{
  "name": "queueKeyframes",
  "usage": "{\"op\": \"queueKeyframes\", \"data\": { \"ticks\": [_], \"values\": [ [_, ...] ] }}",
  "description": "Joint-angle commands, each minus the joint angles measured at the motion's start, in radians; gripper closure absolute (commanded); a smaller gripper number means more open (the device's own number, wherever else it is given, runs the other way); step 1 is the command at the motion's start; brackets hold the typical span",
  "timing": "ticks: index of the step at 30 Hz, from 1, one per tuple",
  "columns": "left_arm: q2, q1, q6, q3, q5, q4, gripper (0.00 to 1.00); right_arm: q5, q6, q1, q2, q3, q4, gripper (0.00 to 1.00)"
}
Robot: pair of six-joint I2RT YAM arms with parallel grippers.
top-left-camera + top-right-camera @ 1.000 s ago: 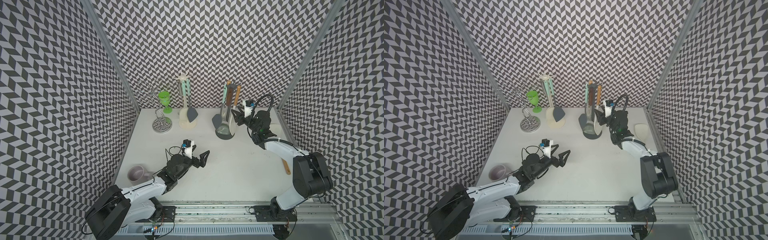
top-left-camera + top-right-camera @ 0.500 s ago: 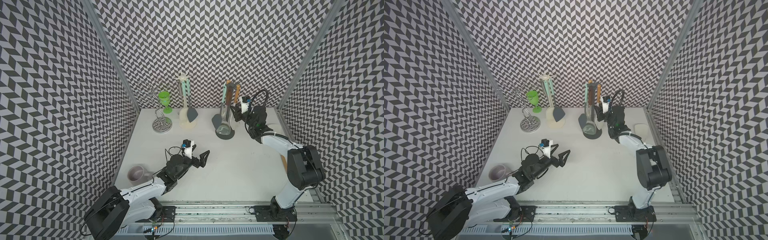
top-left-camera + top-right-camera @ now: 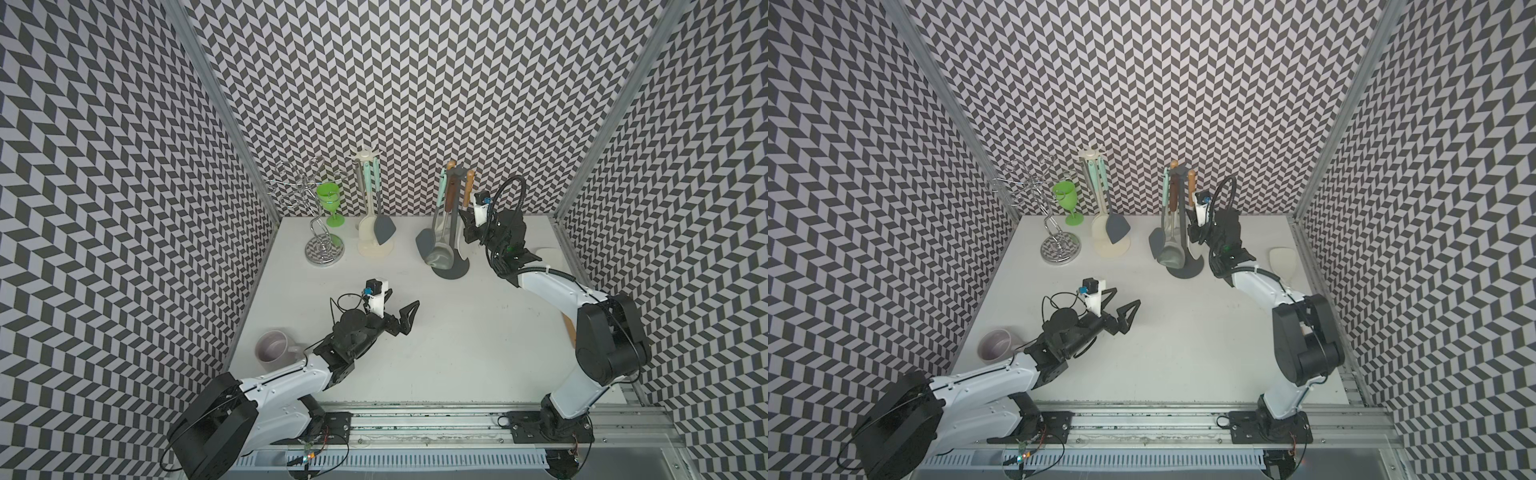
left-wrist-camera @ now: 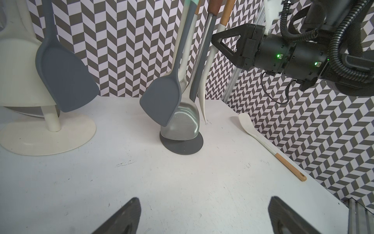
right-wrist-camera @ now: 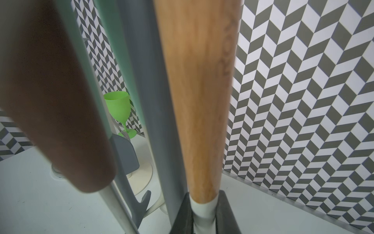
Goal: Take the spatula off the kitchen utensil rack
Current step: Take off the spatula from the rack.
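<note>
REMOTE DESK: At the back of the white table (image 3: 457,340), my right gripper (image 5: 203,215) clamps the spatula (image 5: 199,97) on its white neck, just below the pale wooden handle. In the right wrist view a black finger (image 5: 182,214) presses against each side of that neck.

The spatula hangs upright on the side of the dark grey kitchen utensil rack (image 3: 455,271) nearest the right arm. It is close beside the rack's post, with its white blade pointing down toward the round base. Its handle top seems to sit at the rack's hook, though both top views are too small for me to be sure.

On the same rack hang a grey turner (image 4: 162,101) and a steel turner (image 4: 184,121), their blades overlapping.

My left gripper (image 3: 1121,303) hovers low over the middle of the table, well apart from the rack, its fingers spread wide and holding nothing. A loose white utensil (image 4: 255,135) lies flat by the right wall.

Further left along the back stand a cream rack (image 3: 376,251), a green goblet (image 3: 328,199) and a wire stand (image 3: 324,253). A mauve mug (image 3: 272,347) sits near the front left corner.
</note>
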Motion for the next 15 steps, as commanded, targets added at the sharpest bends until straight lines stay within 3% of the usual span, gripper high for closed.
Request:
{"op": "queueKeyframes", "data": {
  "ticks": [1,9,15],
  "values": [
    [-0.022,-0.006,0.011,0.016,-0.010,0.013,0.00,0.104,-0.012,0.015,-0.072,-0.039,-0.015,1.00],
    [-0.030,-0.017,0.009,0.013,-0.006,0.014,0.00,0.163,0.059,0.014,-0.155,-0.119,-0.024,1.00],
    [-0.031,-0.021,0.013,0.011,-0.012,0.017,0.00,0.142,0.102,0.014,-0.191,-0.148,-0.036,1.00]
  ]
}}
